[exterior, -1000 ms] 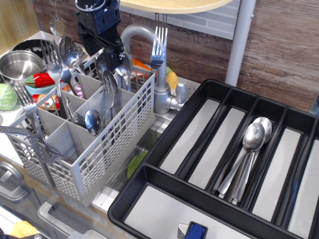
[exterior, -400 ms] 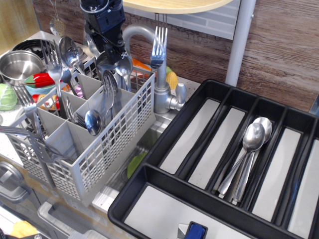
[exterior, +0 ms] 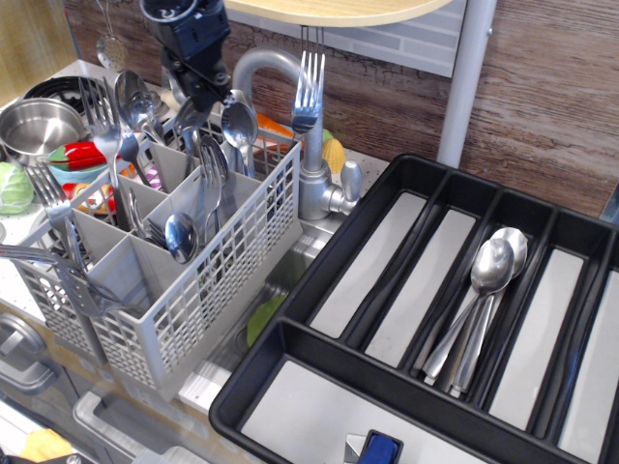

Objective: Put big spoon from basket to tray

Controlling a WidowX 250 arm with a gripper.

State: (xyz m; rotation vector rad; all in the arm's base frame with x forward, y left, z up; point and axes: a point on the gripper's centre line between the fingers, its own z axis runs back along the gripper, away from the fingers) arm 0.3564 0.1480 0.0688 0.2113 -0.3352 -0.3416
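Observation:
The grey lattice basket (exterior: 222,261) stands at the left and holds several forks and spoons upright. A big spoon (exterior: 239,121) stands bowl up in its back compartment. My black gripper (exterior: 196,104) hangs over the basket's back corner, just left of that spoon's bowl. Its fingertips are lost among the shiny cutlery, so I cannot tell how they stand or whether they hold anything. The black tray (exterior: 319,251) lies at the right. Two spoons (exterior: 488,266) lie in one of its long compartments.
A steel faucet (exterior: 311,184) rises between basket and tray, with a fork (exterior: 308,87) prongs up in front of it. A steel pot (exterior: 39,126) and toy vegetables sit at far left. A wooden shelf (exterior: 338,10) and white pole (exterior: 464,77) are overhead.
My gripper has shifted a little left among the spoon bowls at the basket's back. The big spoon's bowl now shows fully to its right.

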